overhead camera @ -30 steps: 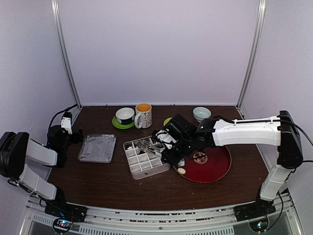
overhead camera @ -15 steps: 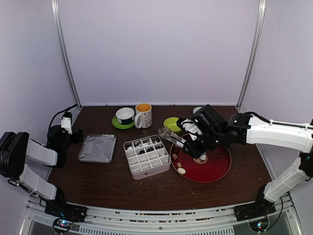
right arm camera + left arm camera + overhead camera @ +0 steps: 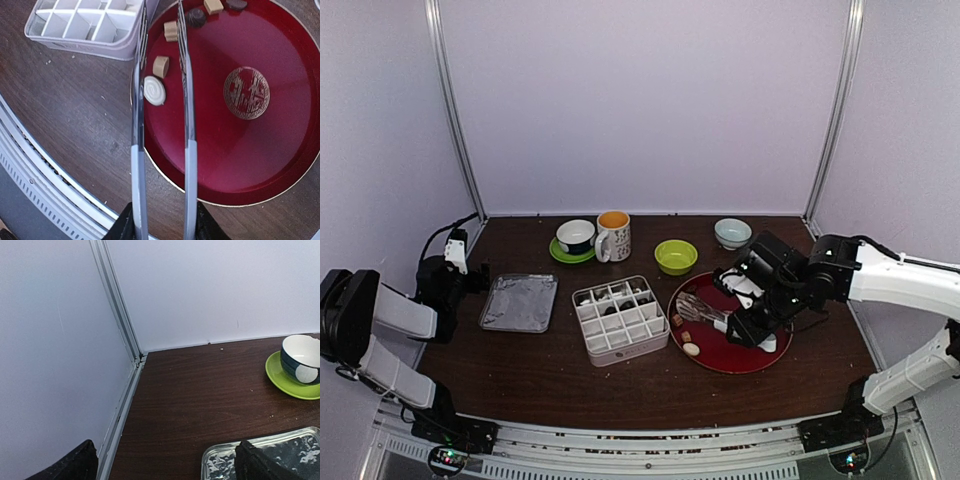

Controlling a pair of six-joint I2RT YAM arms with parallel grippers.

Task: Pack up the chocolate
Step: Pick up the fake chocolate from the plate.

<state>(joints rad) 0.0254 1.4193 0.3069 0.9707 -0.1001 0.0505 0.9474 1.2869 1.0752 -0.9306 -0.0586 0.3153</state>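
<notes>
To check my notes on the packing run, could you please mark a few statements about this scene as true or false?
1. The right gripper holds metal tongs. True.
2. The tongs hang over the white box. False: they are over the red plate.
3. The red plate holds no chocolates. False: several chocolates lie near its rim.
4. The left gripper is open. True.

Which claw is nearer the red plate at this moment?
Right. The right claw hangs over the red plate, holding tongs above the chocolates on it. The left claw sits far off to the left, beside the foil tray.
</notes>
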